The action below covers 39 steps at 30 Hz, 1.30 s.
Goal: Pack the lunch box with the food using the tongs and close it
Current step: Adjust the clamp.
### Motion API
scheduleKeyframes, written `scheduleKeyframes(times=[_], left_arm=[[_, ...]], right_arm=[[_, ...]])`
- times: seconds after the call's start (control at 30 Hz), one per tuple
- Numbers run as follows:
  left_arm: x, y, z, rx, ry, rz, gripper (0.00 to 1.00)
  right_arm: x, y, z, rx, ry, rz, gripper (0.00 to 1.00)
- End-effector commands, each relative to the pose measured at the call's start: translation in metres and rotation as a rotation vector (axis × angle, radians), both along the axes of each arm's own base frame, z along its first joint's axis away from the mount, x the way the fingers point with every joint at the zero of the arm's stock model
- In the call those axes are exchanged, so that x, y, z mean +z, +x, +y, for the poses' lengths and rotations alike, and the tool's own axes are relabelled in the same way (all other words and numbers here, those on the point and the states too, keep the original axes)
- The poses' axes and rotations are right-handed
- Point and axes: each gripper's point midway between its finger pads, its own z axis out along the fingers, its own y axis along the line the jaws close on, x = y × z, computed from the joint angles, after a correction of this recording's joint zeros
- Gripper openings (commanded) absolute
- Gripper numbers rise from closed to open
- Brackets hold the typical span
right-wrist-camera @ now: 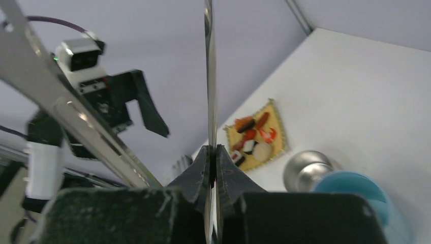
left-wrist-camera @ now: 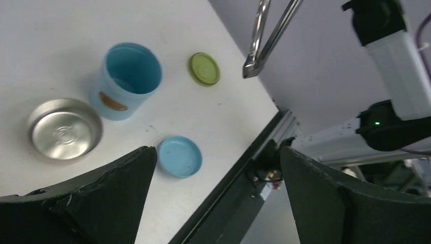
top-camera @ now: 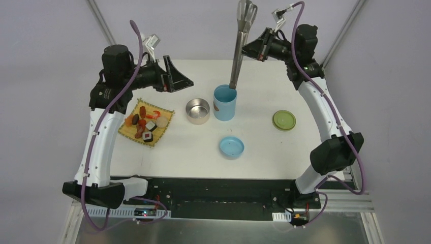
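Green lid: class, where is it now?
In the top view, the green lid lies flat at the right, apart from the blue cylinder to its left.

Mat [top-camera: 127, 129] on the left of the table [top-camera: 284, 157], food [top-camera: 147, 123] on the mat, bowl [top-camera: 197, 111] right of it, tub [top-camera: 224, 102] just beside the bowl, lid [top-camera: 232, 147] before the tub, second lid [top-camera: 284, 120] well right, tongs [top-camera: 239, 46] in the air, tips up, joined end down near the tub

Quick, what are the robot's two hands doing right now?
Left gripper: open, holding nothing.
Right gripper: shut on the tongs.
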Motion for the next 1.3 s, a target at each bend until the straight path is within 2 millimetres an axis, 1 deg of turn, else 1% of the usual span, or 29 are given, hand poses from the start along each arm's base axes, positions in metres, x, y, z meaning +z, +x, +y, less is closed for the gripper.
scheduleKeyframes(times=[0.0, 0.13, 0.2, 0.3, 0.33, 0.37, 0.5, 0.57, 0.6, 0.73, 0.87, 1.0, 1.2, 1.27], left_arm=[[0.043, -0.013, -0.042, -0.211, -0.267, 0.036, 0.99], [0.049, -0.017, -0.062, -0.277, -0.297, 0.043, 0.99], [0.052, -0.016, -0.071, -0.298, -0.32, 0.057, 0.99], [0.056, -0.008, -0.079, -0.306, -0.361, 0.068, 0.99], [0.061, -0.005, -0.081, -0.312, -0.388, 0.069, 0.99], [0.066, -0.004, -0.083, -0.321, -0.416, 0.07, 0.99], [0.085, -0.006, -0.096, -0.373, -0.49, 0.057, 0.95], [0.09, -0.007, -0.103, -0.39, -0.517, 0.057, 0.93], [0.091, -0.004, -0.105, -0.389, -0.531, 0.065, 0.92], [0.101, 0.006, -0.107, -0.371, -0.583, 0.066, 0.84], [0.111, 0.012, -0.108, -0.355, -0.618, 0.076, 0.75], [0.116, 0.015, -0.108, -0.35, -0.634, 0.082, 0.71], [0.112, 0.017, -0.105, -0.34, -0.628, 0.094, 0.58], [0.111, 0.018, -0.102, -0.332, -0.627, 0.089, 0.52]], right_arm=[[0.065, -0.019, 0.036, 0.09, 0.273, 0.03, 0.0], [0.066, -0.031, 0.061, 0.15, 0.29, 0.022, 0.0], [0.068, -0.037, 0.069, 0.174, 0.295, 0.01, 0.0], [0.072, -0.047, 0.077, 0.201, 0.299, 0.002, 0.0], [0.074, -0.049, 0.079, 0.2, 0.308, 0.012, 0.0], [0.081, -0.041, 0.079, 0.141, 0.357, 0.073, 0.0], [0.079, -0.037, 0.083, 0.088, 0.38, 0.128, 0.0], [0.08, -0.035, 0.086, 0.064, 0.397, 0.155, 0.0], [0.081, -0.034, 0.087, 0.052, 0.407, 0.169, 0.0], [0.082, -0.036, 0.09, 0.032, 0.422, 0.186, 0.0], [0.08, -0.036, 0.092, 0.014, 0.426, 0.188, 0.0], [0.078, -0.042, 0.1, 0.036, 0.421, 0.187, 0.0], [0.075, -0.048, 0.104, 0.055, 0.415, 0.187, 0.0], [0.073, -0.049, 0.104, 0.058, 0.412, 0.191, 0.0]])
